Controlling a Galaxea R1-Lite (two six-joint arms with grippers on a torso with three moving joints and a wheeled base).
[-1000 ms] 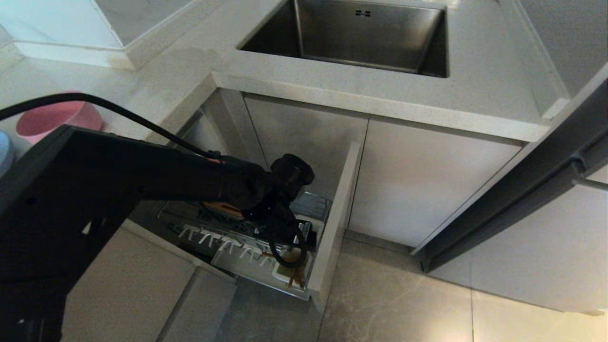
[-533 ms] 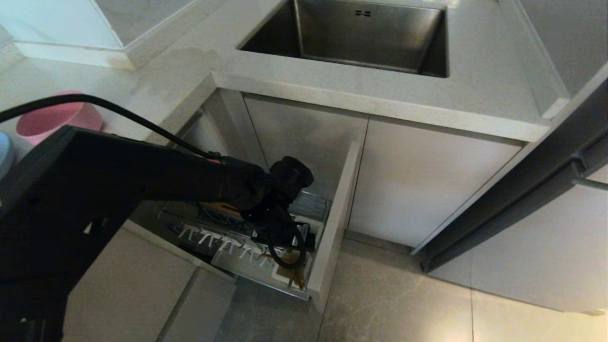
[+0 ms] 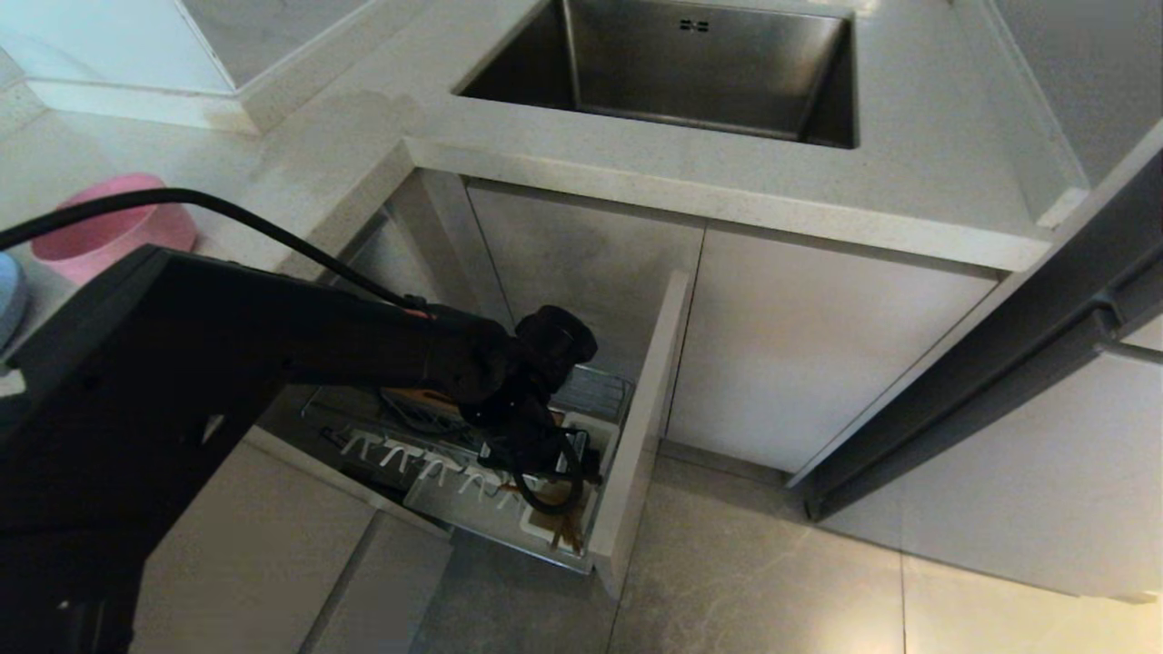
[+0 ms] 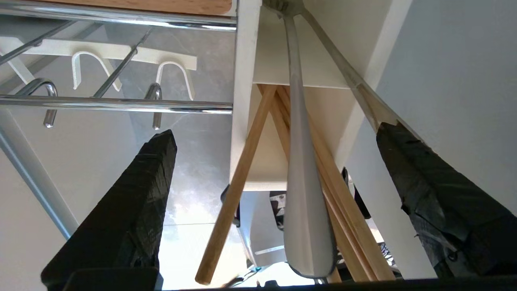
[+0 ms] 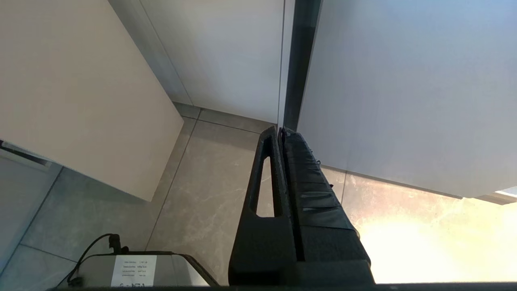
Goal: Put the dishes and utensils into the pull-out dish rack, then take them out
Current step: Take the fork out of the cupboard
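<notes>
Our left gripper (image 4: pixel 274 137) hangs over the front corner of the rack (image 3: pixel 472 472), beside the beige front panel (image 3: pixel 641 427), its jaws spread wide and holding nothing. Between the two black fingers (image 4: pixel 133 202) we see the white cup (image 4: pixel 242 121) at that corner, with the chopsticks (image 4: pixel 242 161) and the spoon (image 4: pixel 301 169) standing in it, leaning and crossing each other; neither finger touches them. Beside the cup lie the chrome wires (image 4: pixel 117 104) and white prongs (image 4: pixel 173 70) of the rack, with the wooden strip (image 4: pixel 161 5) past them. The rack is pulled out below the counter (image 3: pixel 636 173), left of the sink (image 3: pixel 690 73). The pink bowl (image 3: pixel 104 227) sits on the counter near its left edge, and just a sliver of the blue plate (image 3: pixel 7 295) shows beside it. Our right gripper (image 5: pixel 280 133) is parked low, pointing sideways by a cabinet door, its jaws pressed together and empty.
</notes>
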